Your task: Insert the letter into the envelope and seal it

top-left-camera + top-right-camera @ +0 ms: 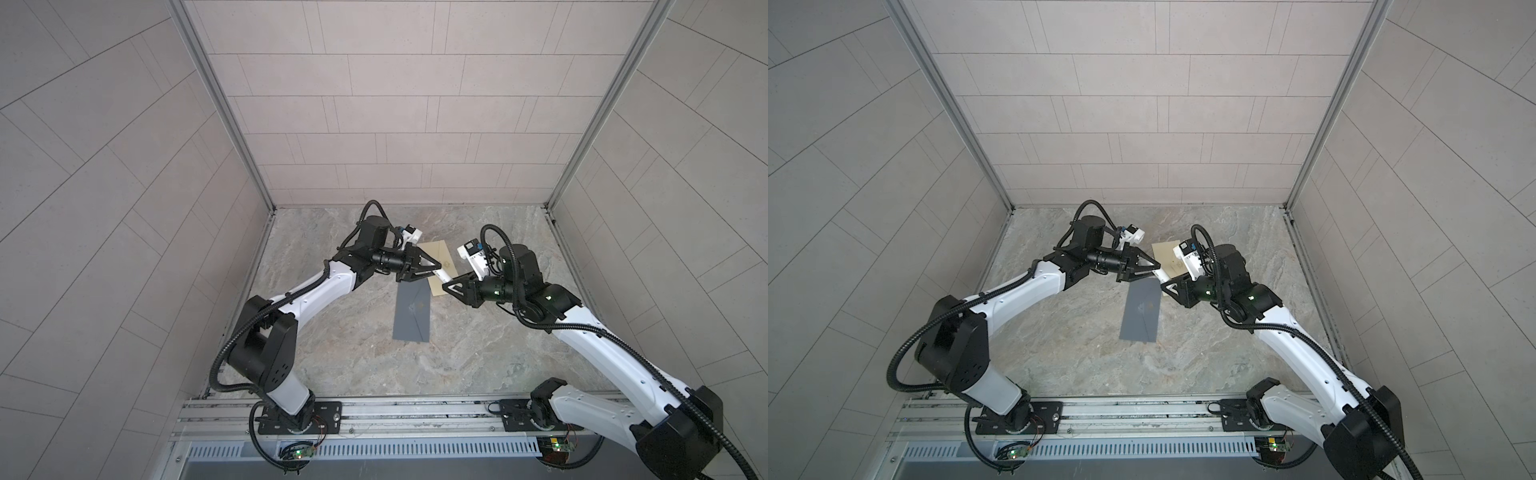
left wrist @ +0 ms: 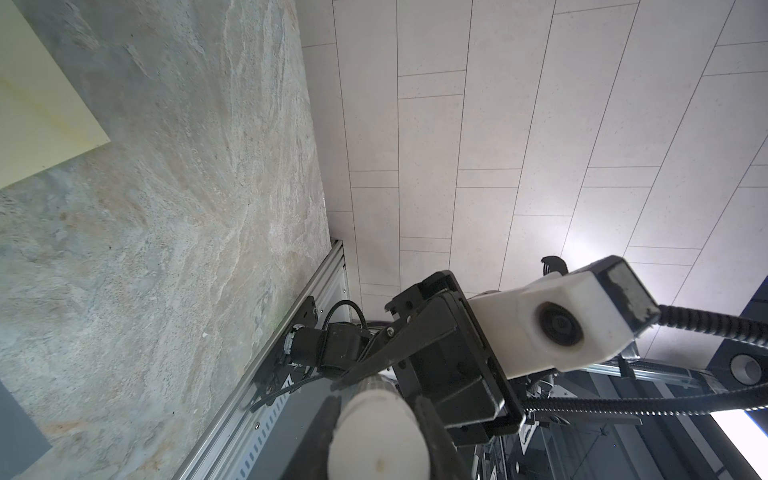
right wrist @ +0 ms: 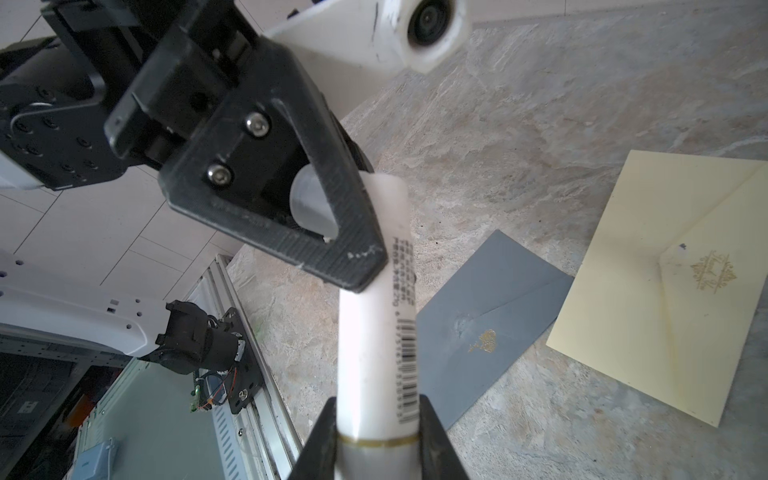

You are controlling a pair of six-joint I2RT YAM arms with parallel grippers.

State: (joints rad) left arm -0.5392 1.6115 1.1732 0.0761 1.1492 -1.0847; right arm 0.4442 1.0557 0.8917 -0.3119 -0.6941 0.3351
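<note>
The right gripper (image 1: 446, 285) is clamped on the glue stick (image 3: 376, 332) at its barrel and the left gripper (image 1: 437, 269) at its cap end, above the table (image 3: 519, 124), where the grey envelope (image 3: 490, 328) and cream envelope (image 3: 648, 266) lie flat side by side, thin limp paper judged best taken by an edge.

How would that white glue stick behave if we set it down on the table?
Likely to roll: the glue stick is a round tube. Its glossy plastic could slip in the right gripper. Probably stiff: it runs straight to the left gripper.
</note>
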